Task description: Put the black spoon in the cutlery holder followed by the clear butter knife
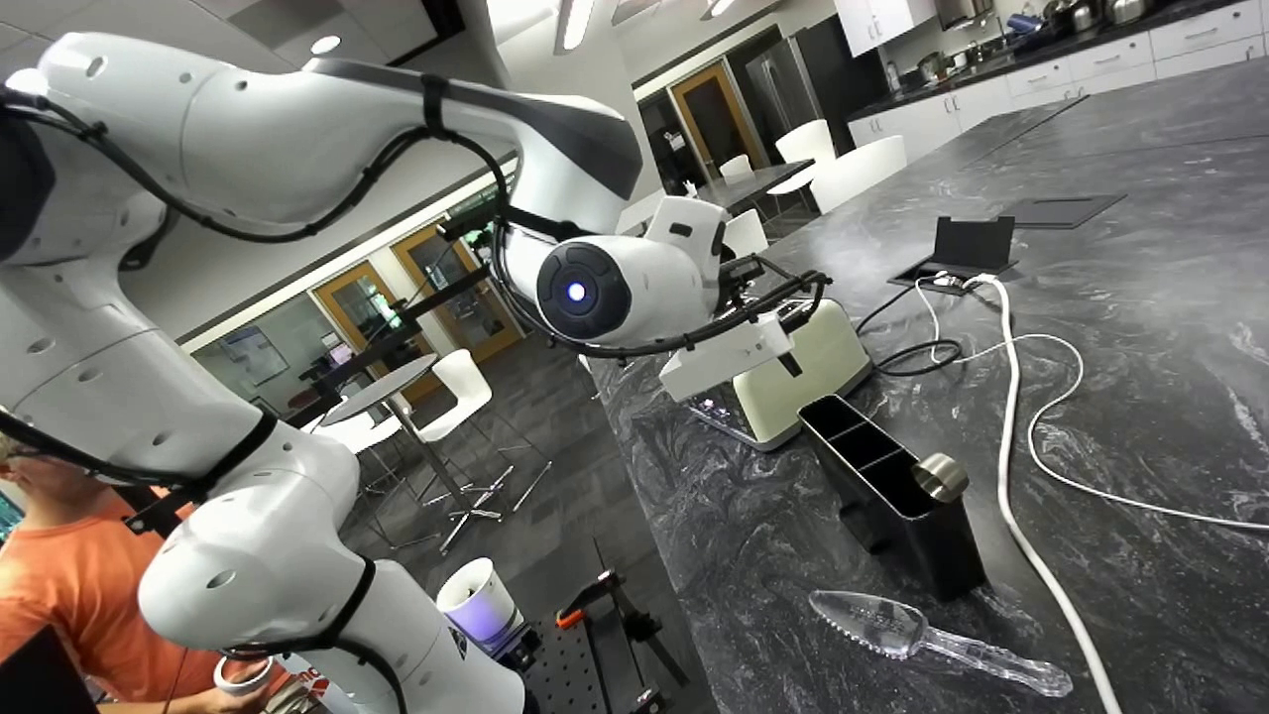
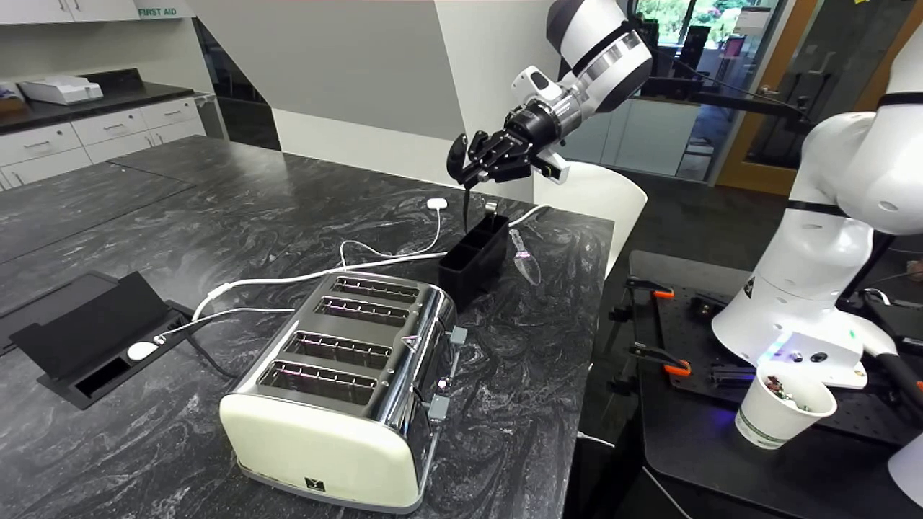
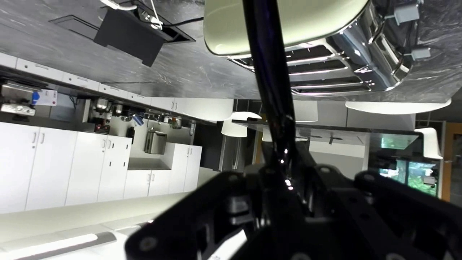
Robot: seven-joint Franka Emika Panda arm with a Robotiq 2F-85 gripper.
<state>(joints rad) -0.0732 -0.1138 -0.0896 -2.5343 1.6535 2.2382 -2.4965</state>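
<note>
In my wrist view, my claw (image 3: 286,160) is clamped on the spoon (image 3: 266,61), the toaster (image 3: 321,18) beyond. In an exterior view, the spoon hangs near the holder (image 2: 482,268). In an exterior view, the knife (image 1: 929,640) lies beside the holder, whose end a steel utensil (image 1: 942,477) occupies.

Glossy white sheathed the Panda arm (image 1: 258,129), black straps (image 1: 432,105) binding its black cable (image 1: 248,236). Near 11 o'clock in an exterior view, a dark joint cap (image 1: 599,322) bore a bluish light (image 1: 576,292); near 5 o'clock in the wrist view, screws (image 3: 300,256) dotted the black gripper (image 3: 285,164).
</note>
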